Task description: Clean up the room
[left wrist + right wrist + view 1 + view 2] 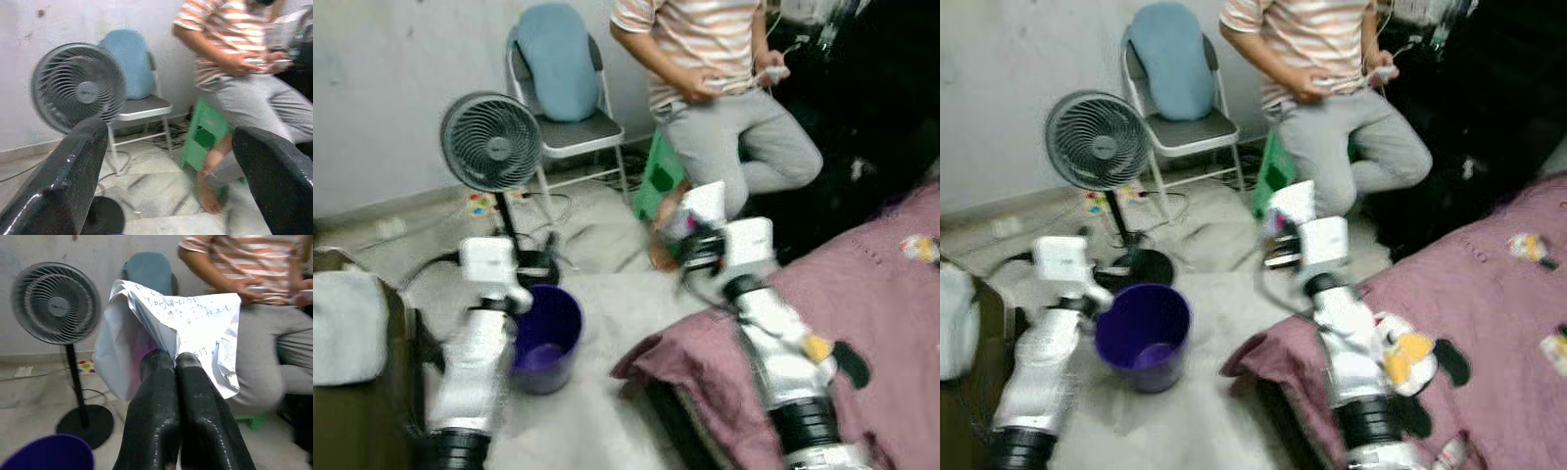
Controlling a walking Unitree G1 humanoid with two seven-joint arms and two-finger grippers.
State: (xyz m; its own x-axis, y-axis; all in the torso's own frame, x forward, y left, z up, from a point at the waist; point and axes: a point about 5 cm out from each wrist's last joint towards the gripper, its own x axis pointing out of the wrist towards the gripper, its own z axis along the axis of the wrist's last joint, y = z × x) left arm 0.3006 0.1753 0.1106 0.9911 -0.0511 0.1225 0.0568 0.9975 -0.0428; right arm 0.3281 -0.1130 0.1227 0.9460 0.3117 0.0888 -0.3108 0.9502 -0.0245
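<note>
Meanwhile right gripper (175, 363) pinches a paper (195, 328); left gripper (166, 161) gapes above purple bin (1144, 335).

Open floor (1224, 294) lies between the purple bin (1144, 336) and the bed (1489, 294) with its pink cover. Bin mouth unobstructed from above. Behind the bin: standing fan (1095, 142), its round base (1136, 266) just beside the bin rim, cables trailing across the floor near it. Folding chair (1180, 117) against the wall. A seated person (1342, 108) and green stool (1273, 171) block the far side, close ahead of the right gripper (175, 363).
</note>
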